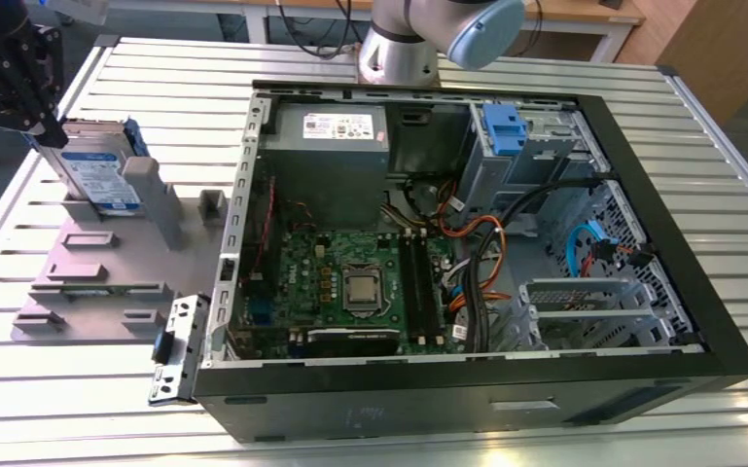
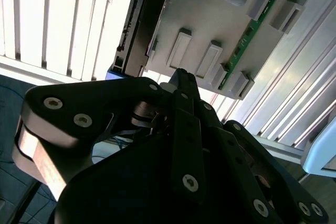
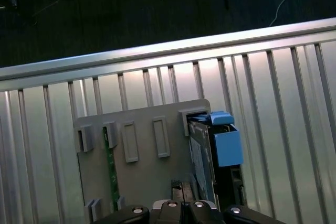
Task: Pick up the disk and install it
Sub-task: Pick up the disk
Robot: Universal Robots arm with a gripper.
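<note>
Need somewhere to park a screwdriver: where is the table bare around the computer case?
Bare slats lie between the grey fixture and the table's near edge, and along the exterior view's right of the case. Crowded: the fixture's far corner, where the disk stands by the pincer.

I have my gripper (image 1: 50,131) at ten o'clock in the exterior view. Its fingers (image 2: 181,85) are pressed together. The arm base (image 1: 400,53) stands at twelve o'clock.

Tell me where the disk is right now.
At the exterior view's left, the disk stands on edge in the grey holder, beside the open computer case.
</note>
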